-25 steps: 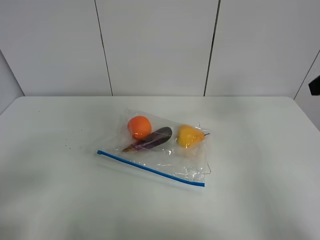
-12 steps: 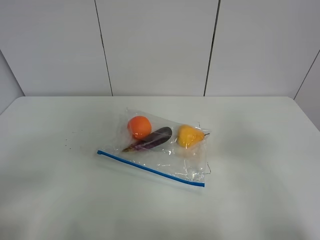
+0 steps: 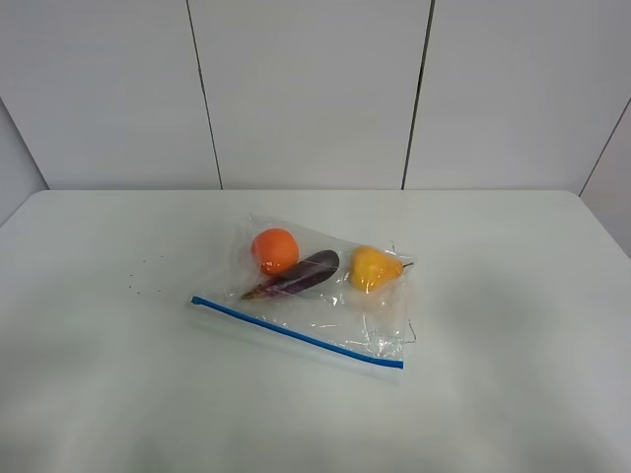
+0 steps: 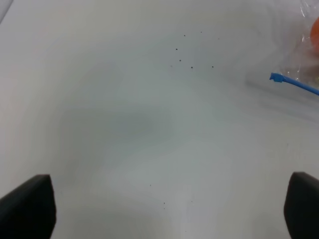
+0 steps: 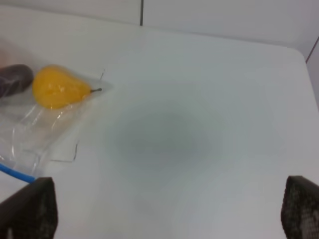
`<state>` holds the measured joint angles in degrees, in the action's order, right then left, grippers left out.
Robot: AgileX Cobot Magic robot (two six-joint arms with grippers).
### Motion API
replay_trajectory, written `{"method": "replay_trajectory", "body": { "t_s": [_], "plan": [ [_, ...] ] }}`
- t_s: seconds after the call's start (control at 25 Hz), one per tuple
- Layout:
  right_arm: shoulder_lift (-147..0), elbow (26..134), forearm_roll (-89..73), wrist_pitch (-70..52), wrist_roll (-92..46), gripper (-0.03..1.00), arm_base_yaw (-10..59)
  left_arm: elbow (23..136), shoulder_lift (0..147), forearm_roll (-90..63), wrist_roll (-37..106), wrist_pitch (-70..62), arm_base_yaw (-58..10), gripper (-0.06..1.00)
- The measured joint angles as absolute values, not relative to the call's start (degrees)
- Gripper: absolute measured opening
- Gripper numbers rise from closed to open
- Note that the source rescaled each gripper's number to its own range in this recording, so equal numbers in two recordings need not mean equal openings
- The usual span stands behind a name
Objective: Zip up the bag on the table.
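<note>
The bag point(image 3: 315, 296) lies flat near the middle of the table point(image 3: 513, 394), slightly toward the far edge, well apart from every edge and corner. Blue zipper strip point(image 3: 296, 332) runs along the bag's long near side, slanting from left-far to right-near. Inside: orange point(image 3: 275, 249) at the far-left end, purple eggplant point(image 3: 299, 275) just beside it, yellow pear point(image 3: 374, 267) toward the right end.

Open tabletop on all sides of the bag: wide bare stretches toward the left, right and near edges, a narrower band toward the far edge under the white wall panels point(image 3: 306, 89). Small dark specks point(image 3: 133, 286) on the table left of the bag.

Neither arm appears in the high view. Left gripper point(image 4: 169, 209): only two dark fingertips point(image 4: 27, 206) at the frame corners, spread far apart over bare table. Right gripper point(image 5: 167, 211): same, dark fingertips point(image 5: 27, 209) set wide, nothing between them.

Left wrist view catches only the zipper's blue end tab point(image 4: 276, 77) and a sliver of plastic with an orange blur, cut off at the frame border; the specks point(image 4: 192, 67) are sharper here. Right wrist view shows the pear point(image 5: 57, 87) with its stem, crinkled plastic, the eggplant tip point(image 5: 12, 79) and a short bit of the zipper point(image 5: 15, 173); rest of bag out of frame. Whether the zip is sealed: cannot tell.
</note>
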<state>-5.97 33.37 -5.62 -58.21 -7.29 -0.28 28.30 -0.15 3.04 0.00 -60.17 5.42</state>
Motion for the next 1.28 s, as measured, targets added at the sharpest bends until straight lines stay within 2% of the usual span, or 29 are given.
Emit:
{"method": "replay_trajectory", "body": {
  "t_s": [0.24,1.28],
  "plan": [
    [0.2,30.7,-4.7,-58.7,-5.2,1.0,-0.3,28.3,-0.1,3.0,0.0,-60.2,5.4,1.0],
    [0.2,28.5,-0.9,-59.0,-4.3,1.0,-0.3,28.3,-0.1,3.1,0.0,-60.2,5.4,1.0]
  ]
}}
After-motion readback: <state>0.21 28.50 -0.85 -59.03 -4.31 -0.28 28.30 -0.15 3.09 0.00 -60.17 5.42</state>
